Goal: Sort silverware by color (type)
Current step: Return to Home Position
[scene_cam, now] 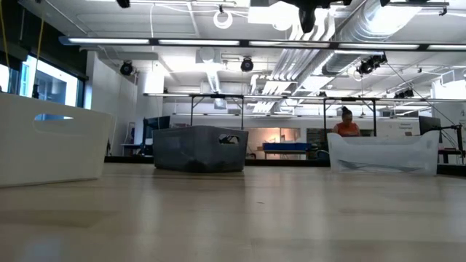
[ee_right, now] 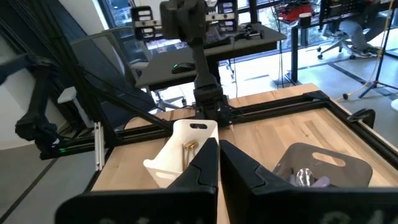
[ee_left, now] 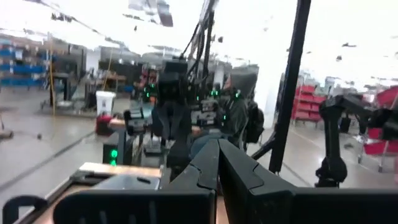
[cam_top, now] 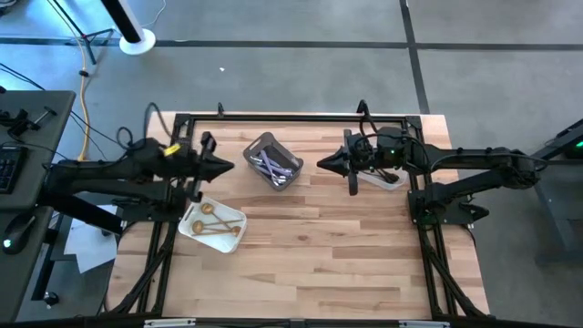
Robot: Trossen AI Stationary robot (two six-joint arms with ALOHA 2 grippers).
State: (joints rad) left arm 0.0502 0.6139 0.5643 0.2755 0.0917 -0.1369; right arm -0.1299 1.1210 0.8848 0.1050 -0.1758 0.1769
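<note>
Gold silverware (cam_top: 214, 224) lies in the white tray (cam_top: 232, 244) at the table's left. Silver and lilac-handled silverware (cam_top: 271, 166) lies in the grey bin (cam_top: 290, 155) at the far middle. A clear tub (cam_top: 386, 179) sits at the far right under my right arm; its contents are hidden. My left gripper (cam_top: 231, 165) hangs shut above the table, left of the bin, holding nothing. My right gripper (cam_top: 321, 165) hangs shut right of the bin, holding nothing. In the right wrist view the shut fingers (ee_right: 214, 152) point toward the tray (ee_right: 177, 152) and bin (ee_right: 311, 165).
Black frame rails (cam_top: 301, 117) run along the far edge and down both sides of the table. The near half of the wooden tabletop (cam_top: 310, 264) is bare. In the low view a person (scene_cam: 346, 122) sits far off in the room beyond the table.
</note>
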